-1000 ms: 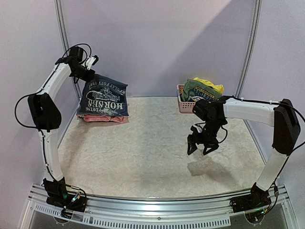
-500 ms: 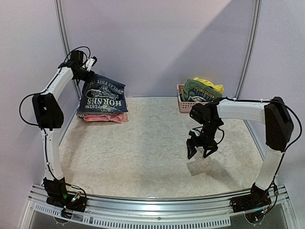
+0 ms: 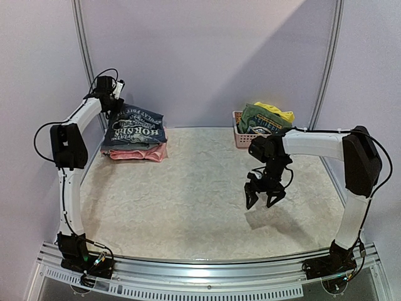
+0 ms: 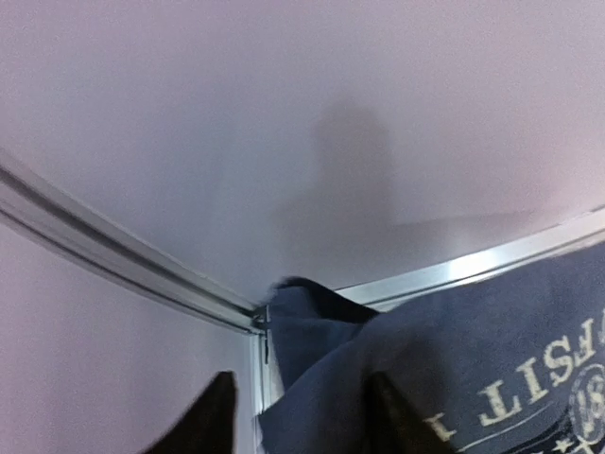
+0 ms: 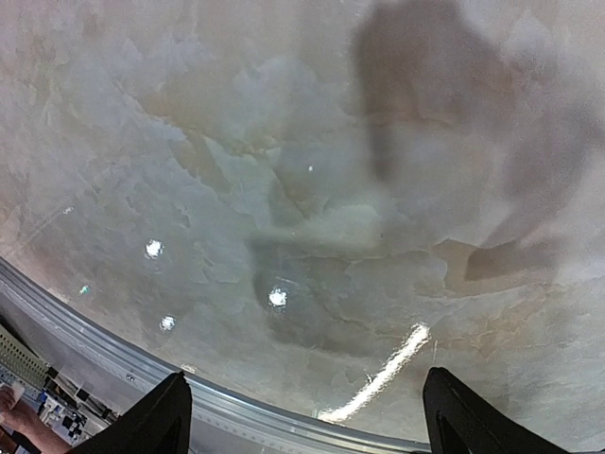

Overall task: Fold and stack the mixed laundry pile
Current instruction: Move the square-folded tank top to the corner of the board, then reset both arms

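Nearest, the right pincer [image 3: 263, 199] hangs over the bare middle-right of the counter [image 3: 188, 188], its jaws spread wide and holding nothing. It has barely shifted in the last second.

The change is at the far left. A second ago the left pincer [image 3: 113, 95] was holding the navy top [image 3: 138, 128] up on a slant. Now its jaws have parted, and the top has sunk partway onto the grey and pink garments [image 3: 155, 152] beneath it, its back-left corner still raised. In the left wrist view the cloth's edge lies just by one finger, apparently loose. I judge this garment almost placed on the stack.

At the far right, the pink basket [image 3: 239, 136] is heaped with unfolded laundry: a green printed tee [image 3: 263, 119] with a yellow piece [image 3: 280, 113] behind it. Those likely come next.
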Robot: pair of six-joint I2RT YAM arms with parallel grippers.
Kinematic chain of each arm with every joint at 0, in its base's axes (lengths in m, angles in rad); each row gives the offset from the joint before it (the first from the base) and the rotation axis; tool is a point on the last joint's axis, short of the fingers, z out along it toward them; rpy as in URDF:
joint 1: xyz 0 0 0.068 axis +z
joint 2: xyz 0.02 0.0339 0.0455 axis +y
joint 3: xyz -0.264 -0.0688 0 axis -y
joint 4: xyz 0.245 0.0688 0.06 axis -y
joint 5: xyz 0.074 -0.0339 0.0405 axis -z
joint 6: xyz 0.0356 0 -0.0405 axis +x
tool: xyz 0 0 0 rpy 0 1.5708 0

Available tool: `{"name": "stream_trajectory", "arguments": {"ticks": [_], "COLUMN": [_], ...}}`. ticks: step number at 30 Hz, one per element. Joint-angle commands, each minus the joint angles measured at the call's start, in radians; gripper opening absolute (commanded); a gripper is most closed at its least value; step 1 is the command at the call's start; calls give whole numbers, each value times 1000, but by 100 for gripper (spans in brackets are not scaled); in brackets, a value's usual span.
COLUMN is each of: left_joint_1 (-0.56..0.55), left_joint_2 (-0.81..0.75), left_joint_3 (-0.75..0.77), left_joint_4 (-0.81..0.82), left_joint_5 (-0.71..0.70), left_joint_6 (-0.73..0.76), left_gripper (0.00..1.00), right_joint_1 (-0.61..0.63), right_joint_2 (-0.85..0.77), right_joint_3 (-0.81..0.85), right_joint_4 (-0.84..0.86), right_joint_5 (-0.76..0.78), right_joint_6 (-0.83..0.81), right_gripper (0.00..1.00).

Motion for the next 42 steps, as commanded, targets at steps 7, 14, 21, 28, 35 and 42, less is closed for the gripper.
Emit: {"name": "stream_trajectory", "arguments": {"ticks": [7,14,21,28,35,42], "left_joint_1": [-6,-46,-98,-106,-106,-77], "left_joint_2": [-45,-208,-303,-297,-279,-259], "left_joint_3": [34,-114,-298,-419,-547,-593], "left_joint_4": [95,1,-15,-15,35,48], "left_joint_5": [-160,67,261,343,346,308], "left_joint_6": [-275,-414,-450,-467,-479,-435], "left_gripper": [99,85,74,71,68,68], "right_joint_1": [-7,-7,-7,-7,-6,-7], "right_joint_2": [47,45,28,-34,-93,-123], "right_joint_3": [69,74,53,-32,-114,-150], "right_joint_4": [2,66,119,161,184,175], "right_joint_5": [-15,-14,-17,-8,-9,-2], "right_joint_6": [-4,38,75,104,133,132], "right_gripper": [86,86,86,86,87,87]}}
